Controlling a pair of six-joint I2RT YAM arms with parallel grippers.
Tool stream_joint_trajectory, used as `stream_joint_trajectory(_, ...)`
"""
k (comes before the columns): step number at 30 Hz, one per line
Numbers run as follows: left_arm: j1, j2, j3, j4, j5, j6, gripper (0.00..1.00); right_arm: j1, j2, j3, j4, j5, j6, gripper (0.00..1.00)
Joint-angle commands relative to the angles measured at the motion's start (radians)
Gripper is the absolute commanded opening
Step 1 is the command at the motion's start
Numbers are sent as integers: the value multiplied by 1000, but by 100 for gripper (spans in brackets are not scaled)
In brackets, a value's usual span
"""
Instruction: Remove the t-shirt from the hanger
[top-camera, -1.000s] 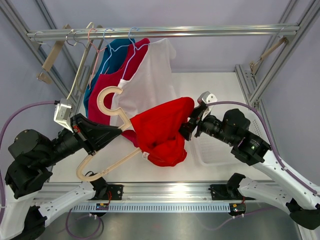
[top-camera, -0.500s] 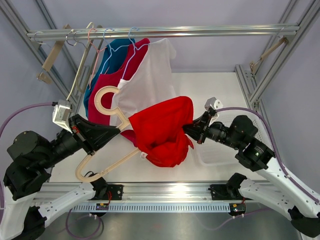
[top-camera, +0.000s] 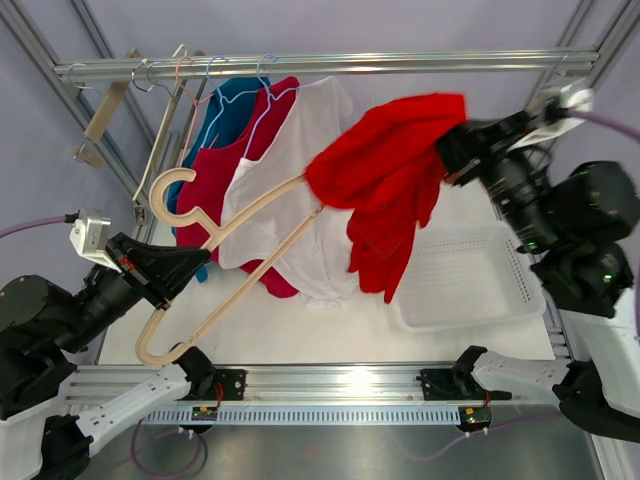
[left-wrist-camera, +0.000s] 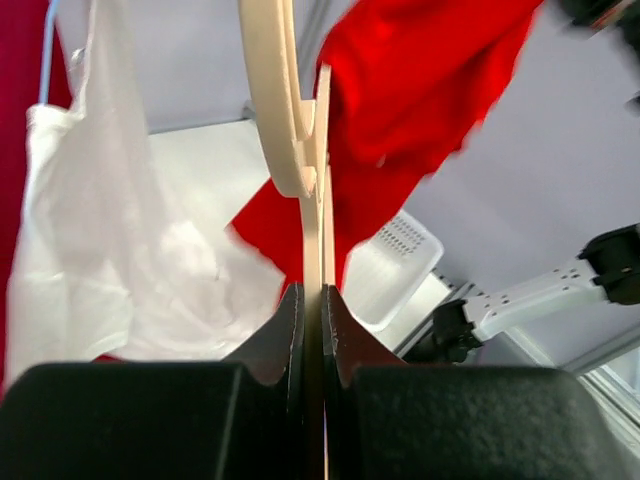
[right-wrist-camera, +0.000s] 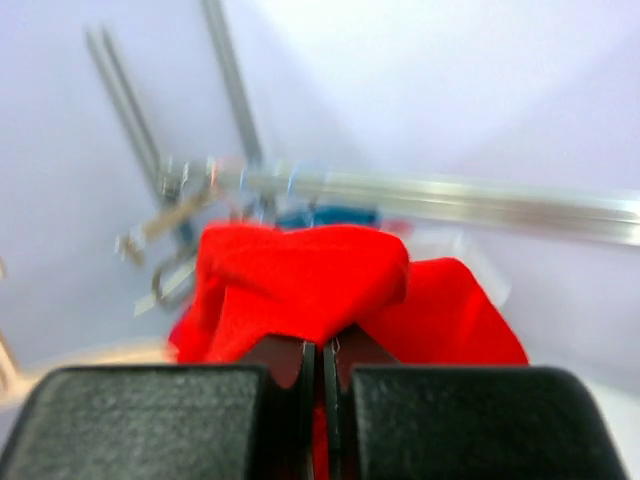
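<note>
Red t-shirt (top-camera: 385, 175): raised just right of centre, one end draped on wooden hanger (left-wrist-camera: 268, 90) tip. Right pincer (right-wrist-camera: 322, 350) pinches the cloth to draw it clear. Left pincer (left-wrist-camera: 311, 300) clamps the hanger, anchoring it against the pull.

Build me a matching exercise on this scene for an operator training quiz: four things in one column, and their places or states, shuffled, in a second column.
Things:
1. red t-shirt
2. wooden hanger
3. white basket
4. white shirt

Places or states:
A. hangs from the metal rail
B. pinched in the right end effector, held high
C. rests on the table, right side
D. clamped in the left end effector

Pairs: 1-B; 2-D; 3-C; 4-A
</note>
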Motion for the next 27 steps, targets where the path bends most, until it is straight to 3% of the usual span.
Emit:
stream_joint_trajectory(1, 2, -14, -17, -43, -90, 47, 0, -8, 63, 294, -47, 178, -124, 0)
stream_joint_trajectory(5, 2, -5, -37, -38, -91, 49, 0, -8, 172, 520, -167, 258, -193, 0)
stream_joint_trajectory(9, 2, -3, -45, -35, -79, 46, 0, -8, 231, 583, -203, 333, -250, 0)
stream_joint_trajectory(12, 2, -11, -53, -37, -68, 43, 0, -8, 205, 484, -135, 390, -278, 0)
stream_joint_trajectory(18, 2, 3, -54, -31, 13, 9, 0, -34, 39, 49, -20, 448, -255, 0)
stream_joint_trajectory(27, 2, 55, -71, 31, 62, -12, 0, -98, -286, -467, 32, 542, -102, 0)
